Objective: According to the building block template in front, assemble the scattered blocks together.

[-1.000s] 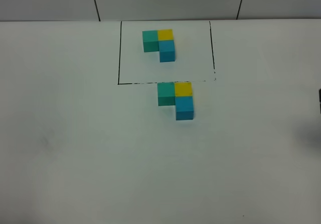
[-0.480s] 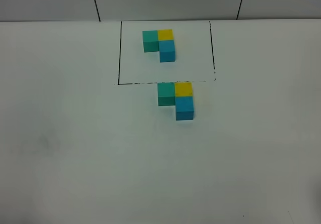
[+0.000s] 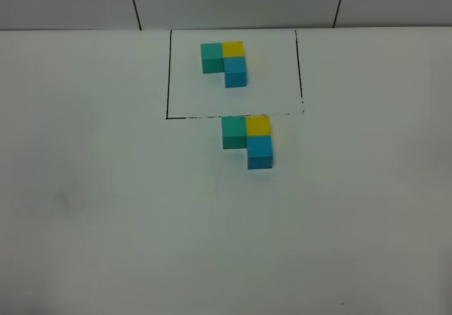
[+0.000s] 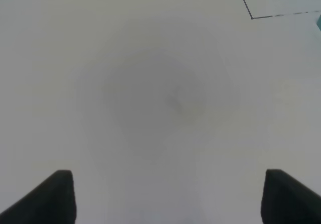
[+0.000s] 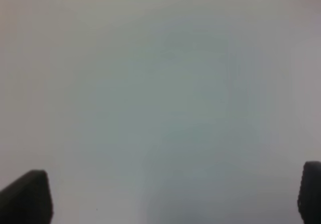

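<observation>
- Your scattered blocks [image 3: 248, 140] sit joined in an L just below the black outline [image 3: 167, 75], matching the building block template [image 3: 224, 62] inside it.
- Treat each cube as light, rigid and probably smooth-faced (it may slide when nudged); pinch it across two opposite flat sides.
- Your left gripper [image 4: 168, 196] and right gripper [image 5: 170, 196] both stand wide apart, holding nothing.

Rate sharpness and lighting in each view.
Exterior high: sharp, even light; template and assembled blocks crisp, with soft short shadows. Left wrist: hazy, a faint round shadow on the table. Right wrist: blurred and featureless, only dark fingers at the edge.
</observation>
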Available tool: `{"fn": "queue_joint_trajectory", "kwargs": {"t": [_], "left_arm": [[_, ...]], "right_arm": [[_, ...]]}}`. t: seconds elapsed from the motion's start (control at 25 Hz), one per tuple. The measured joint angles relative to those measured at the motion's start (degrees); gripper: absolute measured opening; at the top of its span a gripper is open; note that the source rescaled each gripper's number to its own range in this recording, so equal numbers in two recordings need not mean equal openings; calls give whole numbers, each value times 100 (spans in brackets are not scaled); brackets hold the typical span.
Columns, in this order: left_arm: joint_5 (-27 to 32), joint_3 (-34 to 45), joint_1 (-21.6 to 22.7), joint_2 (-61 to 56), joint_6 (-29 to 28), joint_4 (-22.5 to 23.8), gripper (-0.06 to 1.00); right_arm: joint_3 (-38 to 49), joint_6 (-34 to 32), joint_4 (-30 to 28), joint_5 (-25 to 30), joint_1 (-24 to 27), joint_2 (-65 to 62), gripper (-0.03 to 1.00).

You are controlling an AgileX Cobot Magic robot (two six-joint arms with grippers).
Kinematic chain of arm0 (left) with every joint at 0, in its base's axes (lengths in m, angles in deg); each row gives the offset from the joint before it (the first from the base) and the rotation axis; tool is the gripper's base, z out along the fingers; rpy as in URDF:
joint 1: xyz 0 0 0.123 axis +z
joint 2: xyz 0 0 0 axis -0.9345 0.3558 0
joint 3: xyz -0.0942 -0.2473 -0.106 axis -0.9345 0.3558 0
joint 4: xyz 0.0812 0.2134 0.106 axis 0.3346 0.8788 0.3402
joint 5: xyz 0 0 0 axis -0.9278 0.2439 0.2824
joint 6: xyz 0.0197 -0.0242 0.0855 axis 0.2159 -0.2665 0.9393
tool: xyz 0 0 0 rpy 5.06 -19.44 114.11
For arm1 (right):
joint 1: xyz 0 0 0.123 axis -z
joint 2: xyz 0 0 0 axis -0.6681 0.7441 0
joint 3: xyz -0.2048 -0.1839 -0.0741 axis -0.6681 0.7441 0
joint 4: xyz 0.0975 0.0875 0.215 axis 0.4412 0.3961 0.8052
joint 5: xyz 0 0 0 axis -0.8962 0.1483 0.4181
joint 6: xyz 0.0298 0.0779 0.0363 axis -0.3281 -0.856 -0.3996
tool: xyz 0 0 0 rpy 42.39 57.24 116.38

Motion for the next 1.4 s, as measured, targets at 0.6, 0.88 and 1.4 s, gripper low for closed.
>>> {"fn": "queue_joint_trajectory", "kwargs": {"t": [0.6,0.88,1.4], "left_arm": [[0,0,0,0,0,0,82],[0,0,0,0,0,0,82],[0,0,0,0,0,0,82]], "right_arm": [[16,36,5,-72,-111,-966,100],[16,36,5,-72,-111,-966,100],[16,31,5,-77,-111,-966,95]]}}
